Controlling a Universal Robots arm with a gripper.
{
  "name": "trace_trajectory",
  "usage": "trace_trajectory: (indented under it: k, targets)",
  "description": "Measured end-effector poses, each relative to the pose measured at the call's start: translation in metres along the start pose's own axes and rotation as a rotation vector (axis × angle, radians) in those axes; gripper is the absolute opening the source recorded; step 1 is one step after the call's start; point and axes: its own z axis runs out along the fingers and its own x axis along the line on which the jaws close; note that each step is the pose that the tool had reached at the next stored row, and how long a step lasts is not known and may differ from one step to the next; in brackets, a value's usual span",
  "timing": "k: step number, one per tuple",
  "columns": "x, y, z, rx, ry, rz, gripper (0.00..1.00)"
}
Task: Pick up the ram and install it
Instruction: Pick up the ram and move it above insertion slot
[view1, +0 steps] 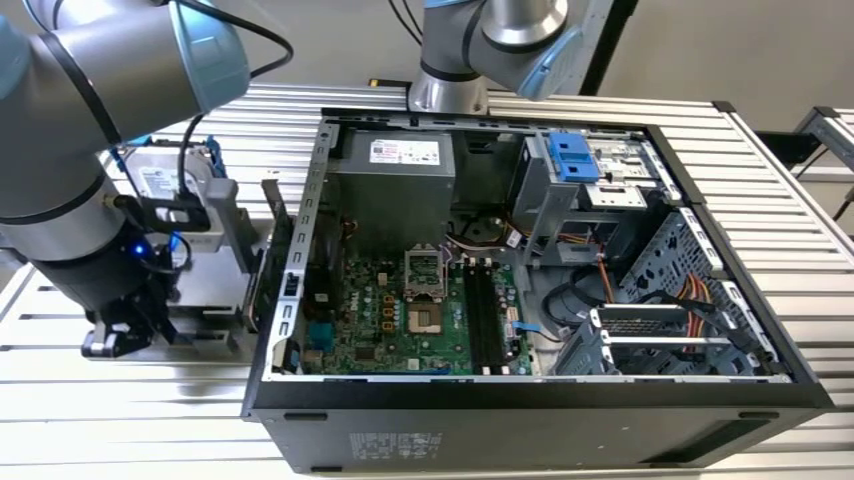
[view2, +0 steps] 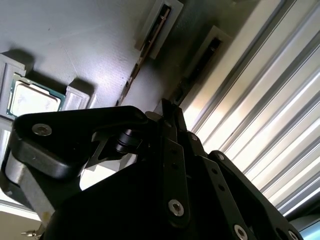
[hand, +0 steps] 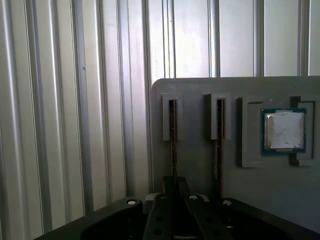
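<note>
The ram is a thin dark stick standing on edge in a slot of a grey holder, nearest the holder's edge; it also appears in the second wrist view. My gripper sits at the near end of this stick, its black fingers pressed close together on the board's edge. In the exterior view the gripper is low over the holder, at the exterior view's left of the open computer case. The motherboard's long memory slots lie inside the case.
A second stick stands in the neighbouring slot. A square processor chip rests in another recess of the holder. A silver hard drive and an upright card stand beside the case. The table is ribbed aluminium.
</note>
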Motion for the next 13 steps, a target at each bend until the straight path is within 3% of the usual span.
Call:
trace_trajectory:
  k: [13]
  targets:
    - [0.0001, -0.0001, -0.0136, -0.0001, 0.0001, 0.000, 0.00]
